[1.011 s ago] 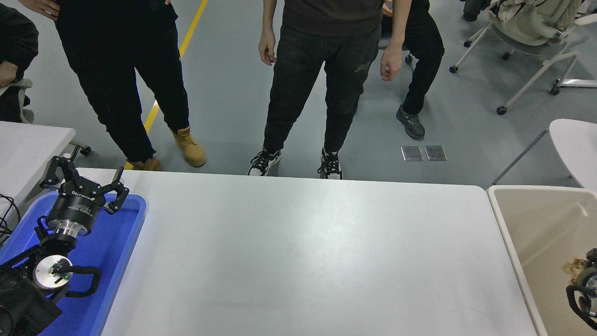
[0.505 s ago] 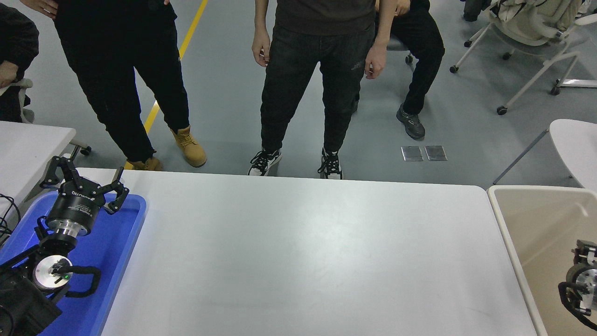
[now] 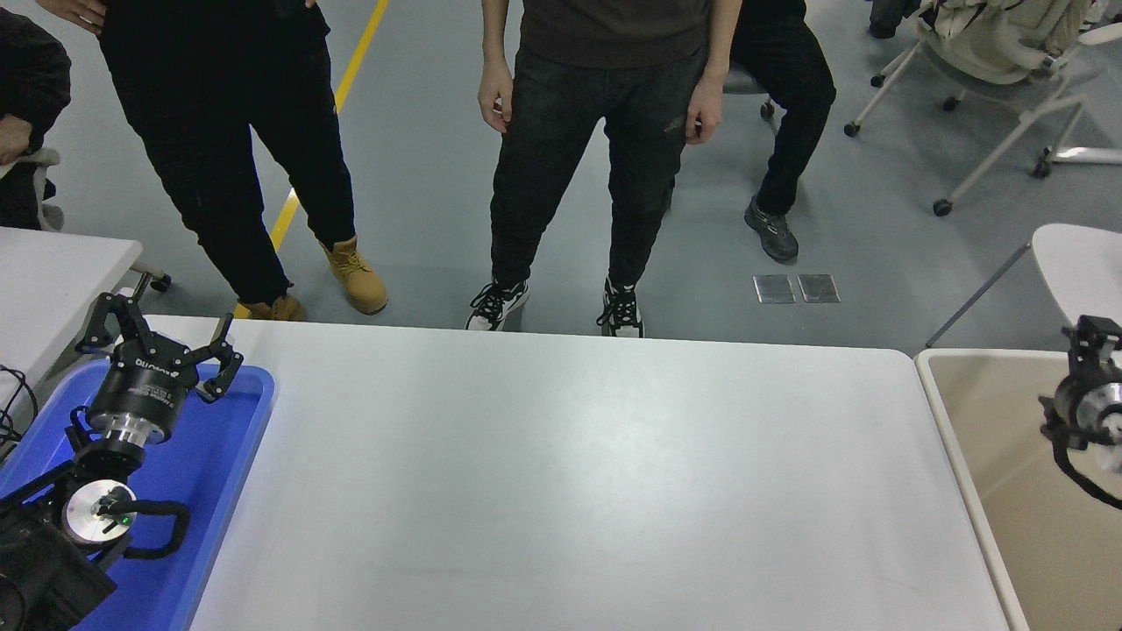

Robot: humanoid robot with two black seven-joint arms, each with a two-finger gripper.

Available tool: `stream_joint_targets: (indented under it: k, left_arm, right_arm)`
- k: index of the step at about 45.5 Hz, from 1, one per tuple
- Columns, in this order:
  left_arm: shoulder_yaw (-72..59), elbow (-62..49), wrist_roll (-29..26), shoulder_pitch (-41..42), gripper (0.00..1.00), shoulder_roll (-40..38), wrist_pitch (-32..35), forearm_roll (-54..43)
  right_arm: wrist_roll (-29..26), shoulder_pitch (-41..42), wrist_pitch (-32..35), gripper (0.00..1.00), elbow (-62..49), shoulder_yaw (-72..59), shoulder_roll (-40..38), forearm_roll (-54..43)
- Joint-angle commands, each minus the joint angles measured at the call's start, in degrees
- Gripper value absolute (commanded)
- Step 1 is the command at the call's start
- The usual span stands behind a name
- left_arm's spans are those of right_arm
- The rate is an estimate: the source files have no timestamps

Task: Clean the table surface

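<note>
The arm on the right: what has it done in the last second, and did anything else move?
The right arm has risen along the picture's right edge, up and away over the beige bin. The person in the middle shifted slightly. The left gripper stayed parked, open, over the blue tray; the white table is unchanged.

Bright, even overhead light fills the room. The white bench (image 3: 578, 473) carries a broad soft sheen across its middle, without harsh glare. Shadows are faint and diffuse: a pale one under the left hand (image 3: 158, 337) on the blue tray (image 3: 230, 456), soft ones by the shoes on the floor (image 3: 421, 202). Focus is sharp except on the right hand, which is blurred by motion. The right hand (image 3: 1091, 337) at the frame edge is cut off.
</note>
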Motion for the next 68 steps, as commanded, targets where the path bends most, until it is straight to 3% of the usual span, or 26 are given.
stream_joint_targets:
  k: [1,16,26,46,68]
  left_arm:
    - [0.00,-0.01,0.00,0.00,1.00,-0.01,0.00,0.00]
    - [0.00,-0.01,0.00,0.00,1.00,-0.01,0.00,0.00]
    - [0.00,-0.01,0.00,0.00,1.00,-0.01,0.00,0.00]
    - [0.00,-0.01,0.00,0.00,1.00,-0.01,0.00,0.00]
    - [0.00,-0.01,0.00,0.00,1.00,-0.01,0.00,0.00]
  right_arm:
    - [10.48,2.08,1.71,0.98,9.50,8.05,-1.01,0.03]
    - [23.14,2.25,1.71,0.98,17.69,13.68,-0.57,-4.53]
    - [23.41,0.59,1.80,0.98,18.13,21.06,2.41,-9.72]
    - [23.41,-5.74,1.89,0.98,19.97,20.36,5.58,-10.07]
    - [22.79,-12.16,8.30,0.98,19.80,19.31,7.25,-11.92]
